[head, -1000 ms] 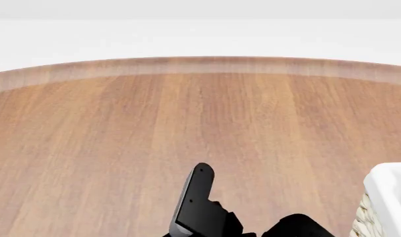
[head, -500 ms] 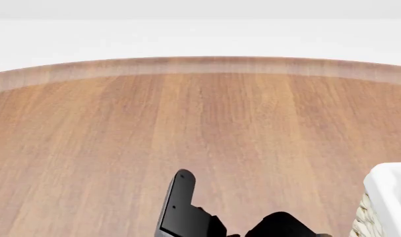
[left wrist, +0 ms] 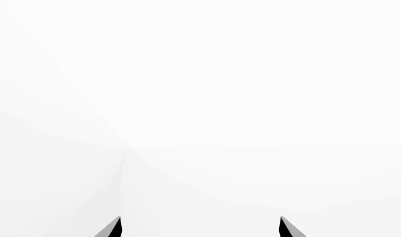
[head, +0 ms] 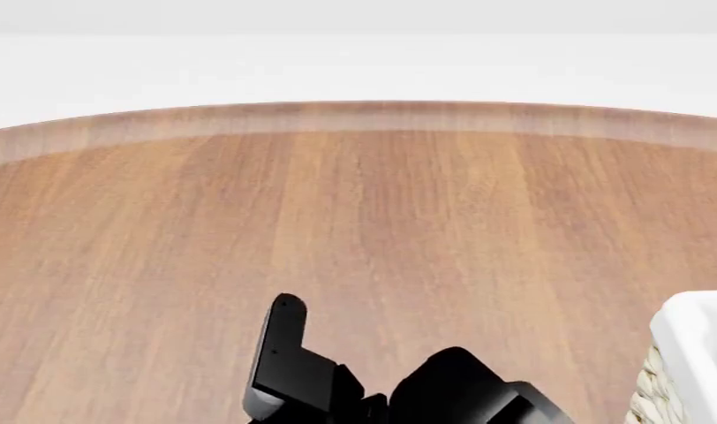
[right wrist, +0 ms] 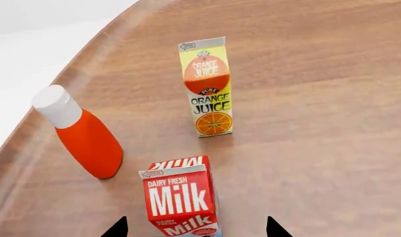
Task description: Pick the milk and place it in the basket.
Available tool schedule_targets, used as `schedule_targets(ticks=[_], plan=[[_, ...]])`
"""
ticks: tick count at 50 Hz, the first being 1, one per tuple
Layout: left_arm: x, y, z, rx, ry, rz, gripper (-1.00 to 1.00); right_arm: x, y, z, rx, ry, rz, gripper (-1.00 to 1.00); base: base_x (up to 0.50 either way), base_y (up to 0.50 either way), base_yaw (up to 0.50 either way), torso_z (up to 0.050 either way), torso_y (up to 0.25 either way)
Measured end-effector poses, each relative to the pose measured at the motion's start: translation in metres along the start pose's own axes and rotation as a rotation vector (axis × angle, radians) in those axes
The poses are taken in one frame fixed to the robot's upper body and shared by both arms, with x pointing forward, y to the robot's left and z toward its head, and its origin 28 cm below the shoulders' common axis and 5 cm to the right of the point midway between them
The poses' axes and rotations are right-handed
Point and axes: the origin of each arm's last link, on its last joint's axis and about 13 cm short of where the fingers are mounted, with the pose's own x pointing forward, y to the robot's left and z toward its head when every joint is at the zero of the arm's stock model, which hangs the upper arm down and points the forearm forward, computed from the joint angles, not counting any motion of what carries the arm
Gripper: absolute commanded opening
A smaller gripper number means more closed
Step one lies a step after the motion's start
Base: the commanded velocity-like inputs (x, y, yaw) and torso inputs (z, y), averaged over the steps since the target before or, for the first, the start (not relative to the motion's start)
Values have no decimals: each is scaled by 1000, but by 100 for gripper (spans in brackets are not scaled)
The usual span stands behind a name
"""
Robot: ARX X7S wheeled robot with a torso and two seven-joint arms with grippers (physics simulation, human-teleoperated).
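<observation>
Red milk (right wrist: 180, 200) stands on the table (right wrist: 319, 98) between the right gripper's (right wrist: 195, 229) wide jaws, untouched; juice (right wrist: 207, 86) beyond. Left gripper (left wrist: 199, 228) wide, empty.

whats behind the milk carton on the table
Beyond the milk stand an orange juice carton and an orange bottle with a white cap. The tabletop directly behind it is hidden.

The picture's edge cuts off the milk (right wrist: 180, 197) and basket (head: 689, 362).
</observation>
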Motion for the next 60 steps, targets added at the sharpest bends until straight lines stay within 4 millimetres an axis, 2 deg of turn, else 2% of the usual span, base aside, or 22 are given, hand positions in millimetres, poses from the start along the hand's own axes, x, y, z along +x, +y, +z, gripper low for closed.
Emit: schedule_targets(ticks=[28,60], plan=[[-1,2,-1,-1,2,9,100,34,-9,-11,4,56,109,100,0,0,0,0,0],[-2,3,-2,1,5,14,100,53,-20,-21,26,67,162,100,0,0,0,0,0]])
